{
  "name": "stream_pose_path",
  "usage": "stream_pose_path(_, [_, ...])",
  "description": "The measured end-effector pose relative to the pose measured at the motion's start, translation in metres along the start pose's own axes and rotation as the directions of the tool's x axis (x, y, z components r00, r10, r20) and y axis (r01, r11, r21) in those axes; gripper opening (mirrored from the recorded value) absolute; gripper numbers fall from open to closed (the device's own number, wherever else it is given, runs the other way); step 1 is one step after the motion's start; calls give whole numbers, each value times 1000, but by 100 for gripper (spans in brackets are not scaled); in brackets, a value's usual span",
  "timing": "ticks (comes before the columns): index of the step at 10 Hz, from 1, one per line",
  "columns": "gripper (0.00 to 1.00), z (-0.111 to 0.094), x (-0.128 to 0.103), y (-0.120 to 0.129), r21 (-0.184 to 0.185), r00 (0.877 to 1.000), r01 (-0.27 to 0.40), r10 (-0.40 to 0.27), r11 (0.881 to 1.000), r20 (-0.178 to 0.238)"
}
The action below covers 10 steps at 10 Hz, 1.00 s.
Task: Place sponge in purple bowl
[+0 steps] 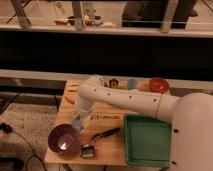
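The purple bowl (63, 139) stands at the front left corner of the wooden table (107, 117). My gripper (78, 121) hangs down from the white arm just above and to the right of the bowl's rim. It is shut on the light-blue sponge (77, 123), which it holds a little above the table by the bowl's right edge. The inside of the bowl shows a bright glint and nothing else.
A green square tray (148, 140) fills the front right. A black utensil (106, 133) and a small dark-and-white object (88, 150) lie in front. A red-orange bowl (159, 84), a light-blue cup (131, 84) and a dark item (114, 83) stand at the back edge.
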Motion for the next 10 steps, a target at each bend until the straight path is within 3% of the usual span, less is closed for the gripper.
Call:
stream_pose_path(3, [0,-21,-30,-17,12,999,36,-36,999,-17])
stream_pose_path(4, [0,-23,-52,-25,10,998,56,-56,998,-10])
stream_pose_path(7, [0,-18,-84,-20,-11,997,64,-63,998,51])
stream_pose_path(10, [0,-13,-98,-17,-13,994,63,-61,998,94])
